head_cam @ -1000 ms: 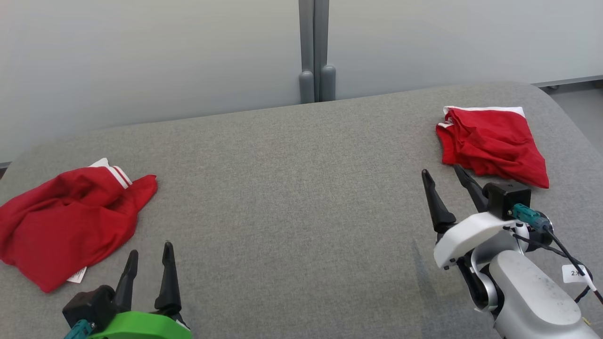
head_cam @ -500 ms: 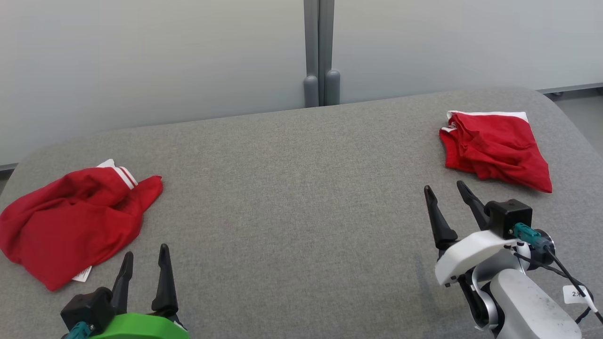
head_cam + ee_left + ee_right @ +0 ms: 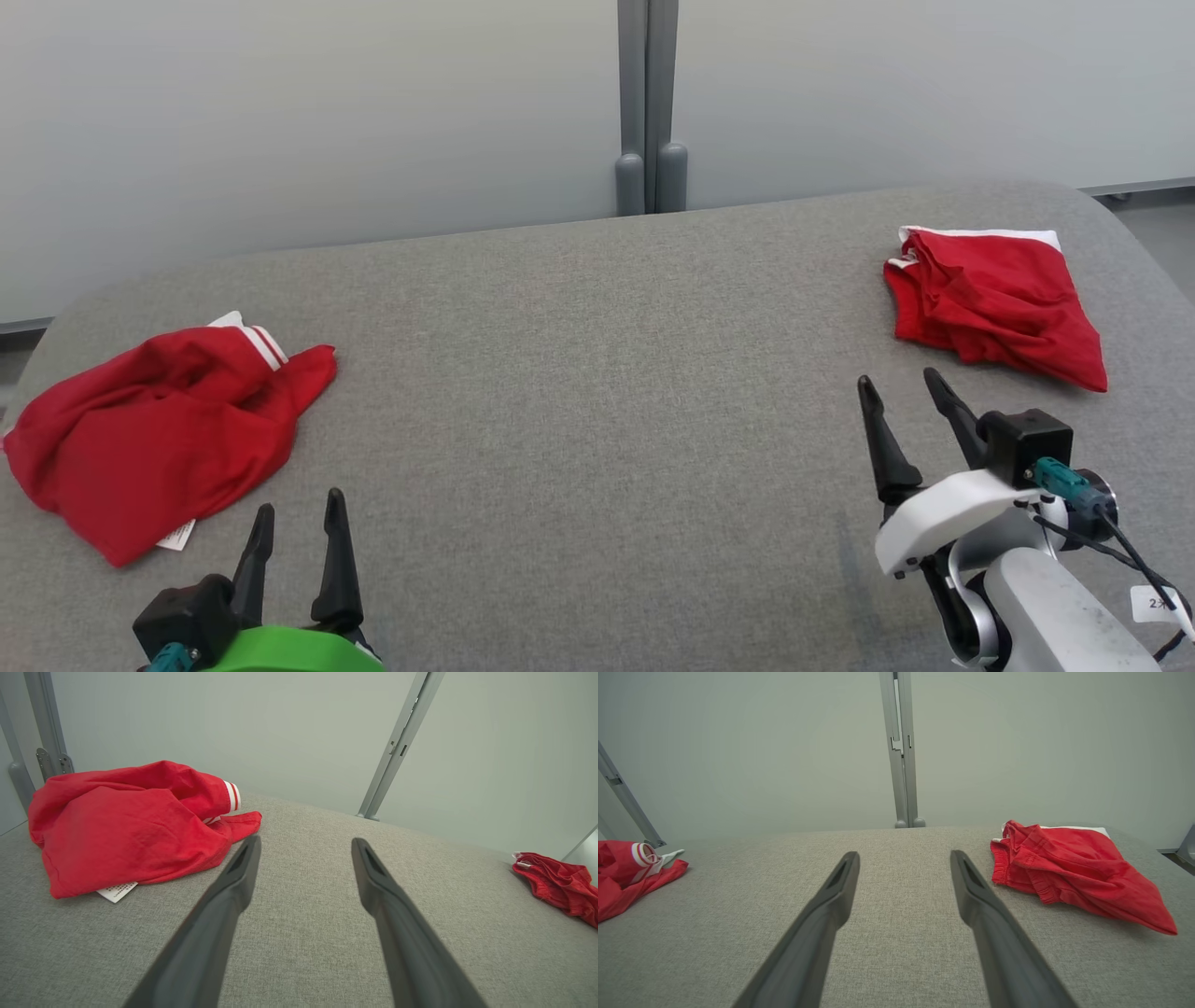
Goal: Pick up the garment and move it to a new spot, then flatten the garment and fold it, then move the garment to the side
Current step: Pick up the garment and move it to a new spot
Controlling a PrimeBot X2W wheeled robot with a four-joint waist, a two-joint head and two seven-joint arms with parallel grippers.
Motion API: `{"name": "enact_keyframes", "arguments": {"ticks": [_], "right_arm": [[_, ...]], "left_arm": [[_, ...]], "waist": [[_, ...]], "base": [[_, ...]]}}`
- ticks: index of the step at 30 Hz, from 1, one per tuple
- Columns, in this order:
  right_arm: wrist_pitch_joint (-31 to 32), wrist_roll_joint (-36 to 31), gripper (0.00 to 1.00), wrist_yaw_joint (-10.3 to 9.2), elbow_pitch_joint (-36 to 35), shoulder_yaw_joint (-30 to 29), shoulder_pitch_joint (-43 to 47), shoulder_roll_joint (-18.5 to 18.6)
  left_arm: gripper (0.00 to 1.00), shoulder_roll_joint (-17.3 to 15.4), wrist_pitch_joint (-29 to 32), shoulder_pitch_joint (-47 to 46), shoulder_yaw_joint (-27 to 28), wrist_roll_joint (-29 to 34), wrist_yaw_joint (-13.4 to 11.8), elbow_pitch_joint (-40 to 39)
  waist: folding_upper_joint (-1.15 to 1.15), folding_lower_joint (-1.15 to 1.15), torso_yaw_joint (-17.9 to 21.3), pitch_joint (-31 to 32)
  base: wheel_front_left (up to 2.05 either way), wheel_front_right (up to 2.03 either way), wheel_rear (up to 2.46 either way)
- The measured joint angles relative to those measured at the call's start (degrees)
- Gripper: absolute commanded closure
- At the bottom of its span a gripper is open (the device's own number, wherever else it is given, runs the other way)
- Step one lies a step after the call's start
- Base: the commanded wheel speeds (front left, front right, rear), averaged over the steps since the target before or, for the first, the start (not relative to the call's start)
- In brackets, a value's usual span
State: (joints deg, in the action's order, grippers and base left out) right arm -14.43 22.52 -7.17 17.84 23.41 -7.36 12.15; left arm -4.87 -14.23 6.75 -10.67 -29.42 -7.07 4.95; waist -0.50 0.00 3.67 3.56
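From the head view, a crumpled red garment (image 3: 168, 429) lay heaped near the left end of the grey padded table (image 3: 597, 373), a white-striped cuff on top and a white label (image 3: 177, 535) poking from its near edge. The left gripper (image 3: 300, 501) hovered just beside it, jaws apart and empty, while the right gripper (image 3: 899, 378), likewise spread and holding nothing, hung near a folded red garment (image 3: 994, 303) by the far right corner. The left wrist view looked along the parted left gripper (image 3: 306, 841) toward the crumpled red garment (image 3: 135, 821), ahead and to that view's left. Its thin cloth was wrinkled and slumped: light, soft and likely to sag when lifted, so a pinch on an outer hem or the striped cuff looked a better hold than the bulky middle. The right wrist view showed the open right gripper (image 3: 901, 854) above the table, with the folded red garment (image 3: 1064, 872) to one side and the crumpled one at the far other side. Nothing stood between the grippers and the heap. The table's wide middle appeared free for spreading, with a grey post (image 3: 651, 103) and pale wall behind it and the folded piece taking the right corner.
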Motion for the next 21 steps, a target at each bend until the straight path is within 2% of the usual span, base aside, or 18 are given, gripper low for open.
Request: {"name": "enact_keyframes", "arguments": {"ticks": [11,21], "right_arm": [[0.00,-1.42,0.00,-0.01,-1.51,-2.34,1.75,-0.18],[0.00,-1.92,0.00,-0.01,-2.57,-2.16,2.26,-1.18]], "left_arm": [[0.00,0.01,-0.01,0.00,-0.64,3.13,0.00,0.08],[0.00,-0.04,-0.01,-0.01,0.53,5.09,0.00,0.27]], "waist": [[0.00,0.00,-3.37,0.01],[0.00,0.00,-9.08,-0.10]], "base": [[0.00,0.00,0.00],[0.00,0.00,0.00]]}}
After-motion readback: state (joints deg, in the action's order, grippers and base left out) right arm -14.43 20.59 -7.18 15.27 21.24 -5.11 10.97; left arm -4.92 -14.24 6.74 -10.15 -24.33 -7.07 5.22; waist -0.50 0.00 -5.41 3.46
